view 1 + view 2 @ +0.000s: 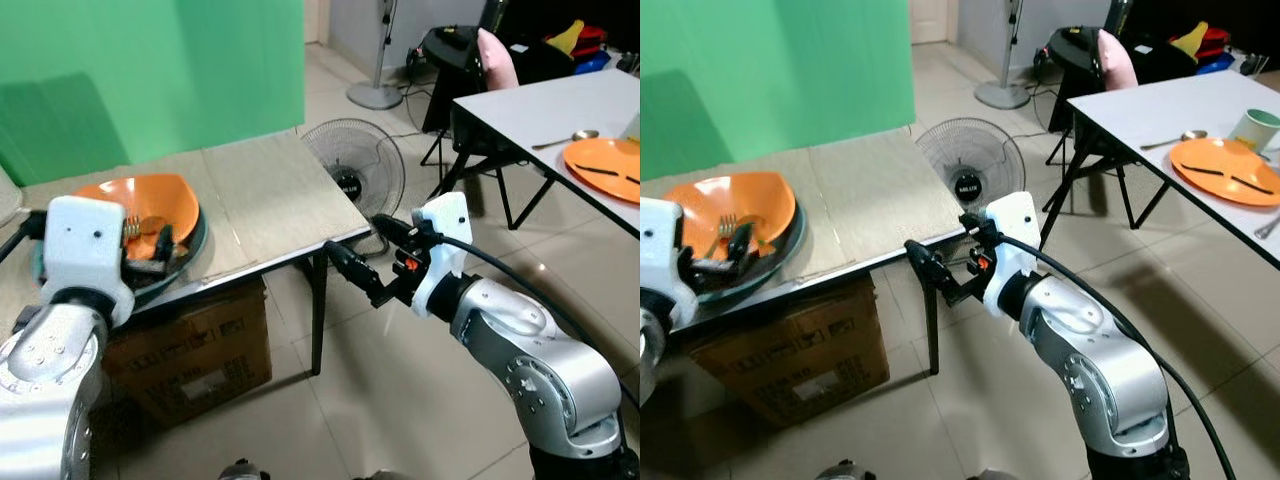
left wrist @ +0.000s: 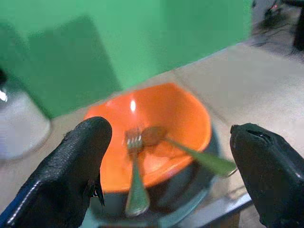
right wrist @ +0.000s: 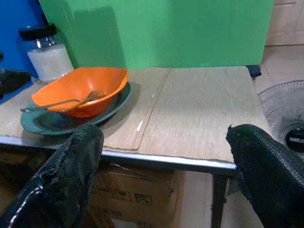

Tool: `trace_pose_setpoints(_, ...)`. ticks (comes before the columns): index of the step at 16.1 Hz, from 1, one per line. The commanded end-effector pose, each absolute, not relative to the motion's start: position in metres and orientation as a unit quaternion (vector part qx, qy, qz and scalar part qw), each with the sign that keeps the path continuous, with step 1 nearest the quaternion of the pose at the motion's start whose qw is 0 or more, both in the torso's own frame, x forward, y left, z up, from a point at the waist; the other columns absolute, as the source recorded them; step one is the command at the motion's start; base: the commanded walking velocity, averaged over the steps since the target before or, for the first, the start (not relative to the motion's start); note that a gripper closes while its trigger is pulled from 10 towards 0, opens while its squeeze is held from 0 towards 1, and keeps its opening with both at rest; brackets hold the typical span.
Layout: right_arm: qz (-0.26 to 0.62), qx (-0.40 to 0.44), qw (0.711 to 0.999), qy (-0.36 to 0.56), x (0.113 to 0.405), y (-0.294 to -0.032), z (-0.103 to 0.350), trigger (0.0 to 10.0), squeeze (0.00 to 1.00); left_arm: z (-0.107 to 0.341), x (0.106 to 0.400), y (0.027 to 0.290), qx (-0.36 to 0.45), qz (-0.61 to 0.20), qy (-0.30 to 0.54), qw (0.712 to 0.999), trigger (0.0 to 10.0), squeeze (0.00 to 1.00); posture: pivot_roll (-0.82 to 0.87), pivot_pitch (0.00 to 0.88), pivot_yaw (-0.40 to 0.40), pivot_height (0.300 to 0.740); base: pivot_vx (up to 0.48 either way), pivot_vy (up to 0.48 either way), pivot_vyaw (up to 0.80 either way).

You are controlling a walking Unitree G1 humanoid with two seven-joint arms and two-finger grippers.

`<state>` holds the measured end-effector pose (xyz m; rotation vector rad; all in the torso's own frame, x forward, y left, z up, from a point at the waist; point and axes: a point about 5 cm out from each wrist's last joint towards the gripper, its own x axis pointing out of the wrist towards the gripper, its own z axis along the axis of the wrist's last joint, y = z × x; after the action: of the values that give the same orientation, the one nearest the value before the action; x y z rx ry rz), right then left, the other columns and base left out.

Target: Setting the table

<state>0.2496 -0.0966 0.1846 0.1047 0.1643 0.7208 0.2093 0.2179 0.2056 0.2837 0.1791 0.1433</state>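
Orange bowl [image 3: 80, 88] holding a fork [image 2: 135, 183] and spoon [image 2: 190, 152], nested in a dark green plate [image 3: 102, 111] on the low table [image 1: 275, 195], left gripper [image 2: 166, 183] before the bowl with jaws wide, right gripper [image 1: 365, 255] off the table's corner, jaws wide, floor fan [image 1: 970, 160] behind the table with a MILUX hub label, printed cardboard box [image 1: 195, 365] beneath, print illegible.

Green backdrop [image 1: 150, 70] at 11 o'clock, behind the near table. Cardboard box [image 1: 190, 365] on tiled floor under that table, approx 7 o'clock. Black floor fan [image 1: 352, 165] at centre, just beside table's far corner. Dark chair w/ pink cushion [image 1: 497, 58] at 1 o'clock. Lidded jar w/ white contents [image 3: 47, 57] nr the backdrop.
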Motion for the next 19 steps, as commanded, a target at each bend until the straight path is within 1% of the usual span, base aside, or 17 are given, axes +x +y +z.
trace_pose_setpoints(1,0.346,0.057,0.932,0.092,0.250,-0.099,0.181,10.0,0.00,0.206,0.207,0.220,0.136,0.081,0.092,0.983,10.0,0.00,0.04,0.033,-0.037,0.740,0.000,0.000,0.00)
trace_pose_setpoints(2,0.354,0.060,0.928,0.101,0.247,-0.097,0.178,10.0,0.00,0.205,0.204,0.227,0.125,0.093,0.101,0.983,10.0,1.00,0.04,0.034,-0.040,0.740,0.000,0.000,0.00)
trace_pose_setpoints(5,0.376,0.056,0.919,0.100,0.245,-0.093,0.180,10.0,0.00,0.207,0.204,0.231,0.117,0.097,0.105,0.983,10.0,1.00,0.04,0.031,-0.039,0.740,0.000,0.000,0.00)
trace_pose_setpoints(6,0.379,0.053,0.919,0.096,0.245,-0.096,0.178,10.0,0.00,0.209,0.204,0.231,0.121,0.105,0.102,0.982,10.0,0.96,0.04,0.029,-0.038,0.740,0.000,0.000,0.00)
trace_pose_setpoints(7,0.368,0.060,0.923,0.097,0.245,-0.099,0.175,10.0,0.00,0.210,0.203,0.230,0.130,0.110,0.096,0.981,10.0,0.36,0.04,0.027,-0.038,0.740,0.000,0.000,0.00)
trace_pose_setpoints(8,0.359,0.067,0.926,0.098,0.245,-0.102,0.173,10.0,0.00,0.210,0.203,0.229,0.137,0.114,0.092,0.980,10.0,0.36,0.04,0.027,-0.038,0.740,0.000,0.000,0.00)
trace_pose_setpoints(9,0.319,0.083,0.940,0.088,0.245,-0.108,0.168,10.0,0.00,0.209,0.201,0.218,0.145,0.096,0.074,0.982,10.0,0.29,0.03,0.025,-0.026,0.740,0.000,0.000,0.00)
trace_pose_setpoints(10,0.289,0.089,0.950,0.073,0.245,-0.112,0.167,10.0,0.00,0.210,0.199,0.209,0.144,0.074,0.058,0.985,10.0,0.29,0.04,0.026,-0.024,0.740,0.277,0.000,0.00)
trace_pose_setpoints(13,0.253,0.080,0.963,0.047,0.248,-0.115,0.170,10.0,0.00,0.214,0.202,0.196,0.154,0.035,0.033,0.987,10.0,0.29,0.03,0.028,-0.009,0.740,0.362,0.000,0.00)
trace_pose_setpoints(17,0.203,0.049,0.978,0.001,0.252,-0.127,0.176,10.0,0.00,0.209,0.200,0.191,0.156,0.023,0.017,0.987,10.0,0.29,0.01,0.027,0.007,0.740,0.409,0.000,0.00)
trace_pose_setpoints(19,0.180,0.032,0.983,-0.009,0.254,-0.132,0.175,10.0,0.00,0.208,0.197,0.189,0.149,0.025,0.010,0.988,10.0,0.29,0.01,0.027,0.004,0.740,0.431,0.000,0.00)
